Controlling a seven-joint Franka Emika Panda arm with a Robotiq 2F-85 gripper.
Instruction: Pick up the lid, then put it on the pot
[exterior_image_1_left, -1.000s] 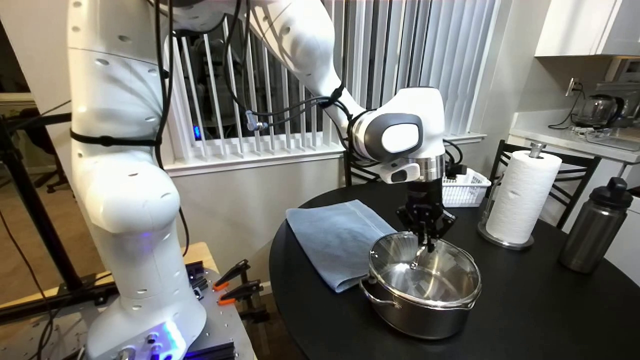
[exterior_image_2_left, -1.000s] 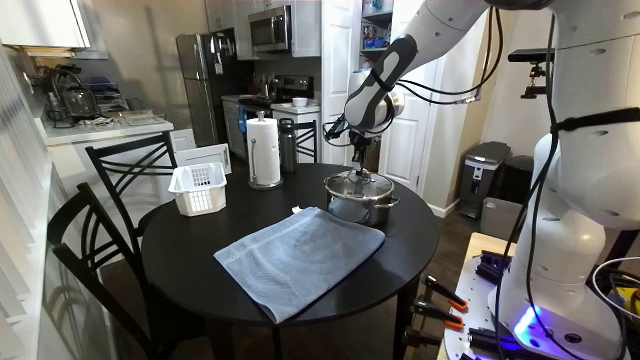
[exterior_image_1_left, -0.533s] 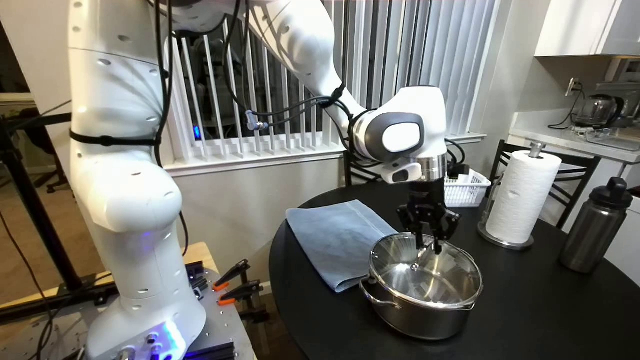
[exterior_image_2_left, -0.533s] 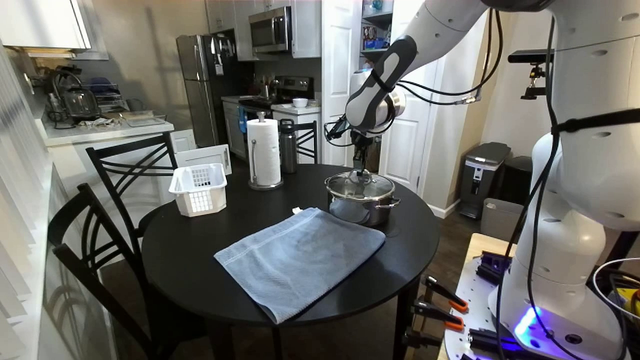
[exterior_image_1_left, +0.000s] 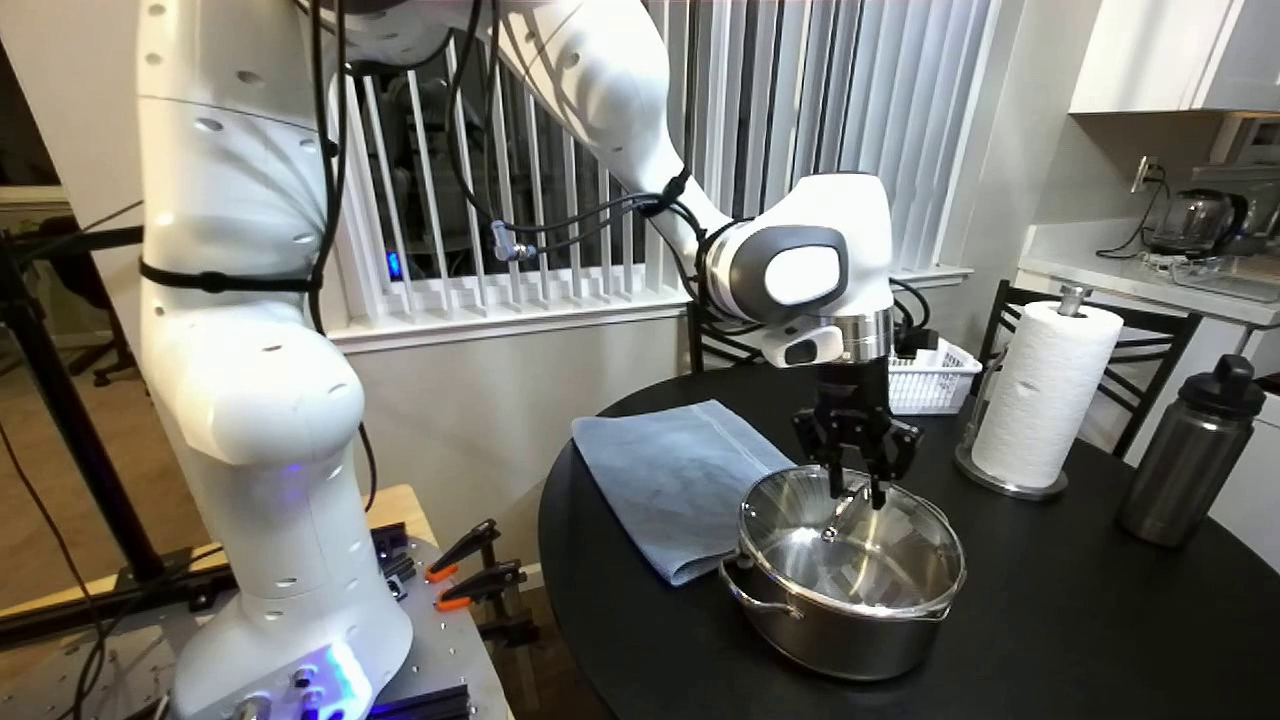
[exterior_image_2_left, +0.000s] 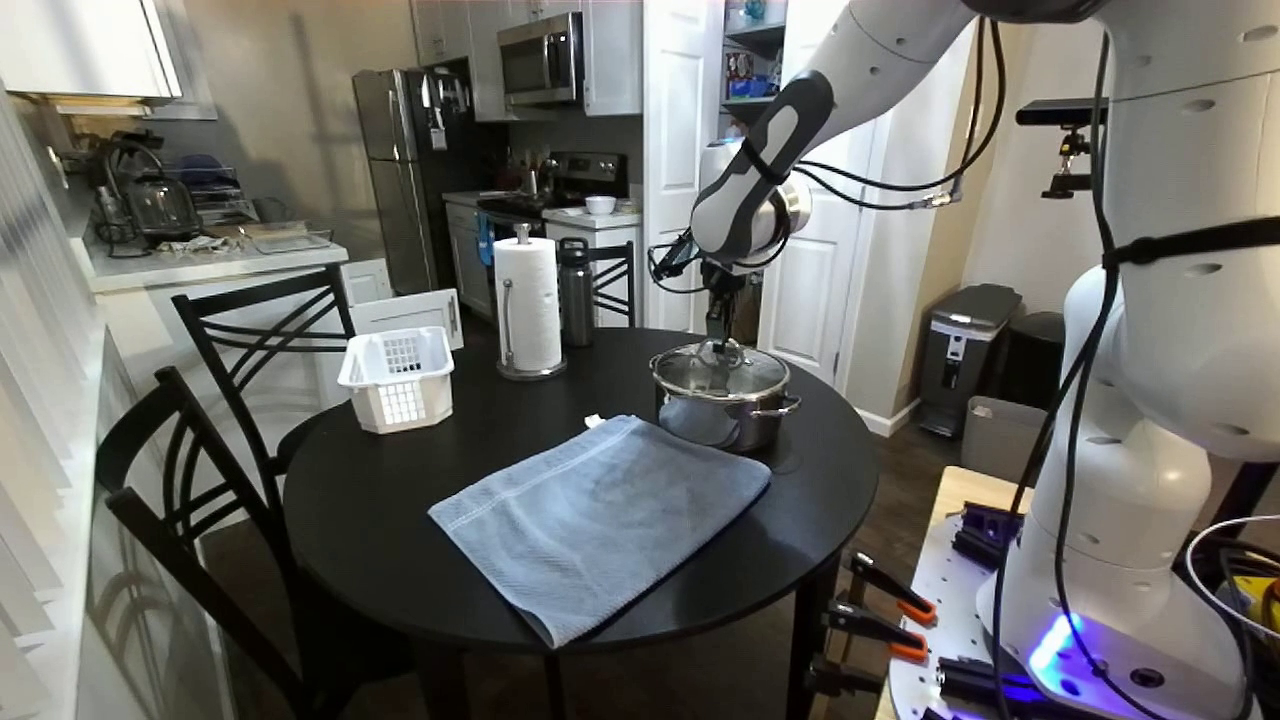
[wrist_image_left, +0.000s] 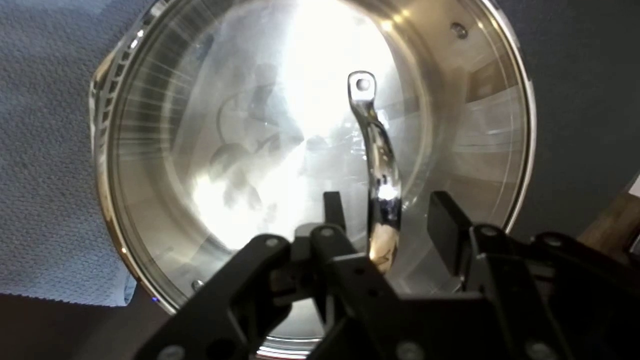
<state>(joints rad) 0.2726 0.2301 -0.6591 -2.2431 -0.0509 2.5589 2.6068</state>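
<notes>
Glass lid is sitting on the steel pot, over near the right edge of the black table in an exterior view. My gripper's partly open, straddling the lid's handle with a gap showing on both sides.

Wrist view's rough: huge blown-out white glare across the glass lid, and the gripper comes out dark and kinda soft. Both exterior views catch a blue glow on the robot base. Streaky shadows cross the arm, and the floor under the table is pretty dim.
</notes>
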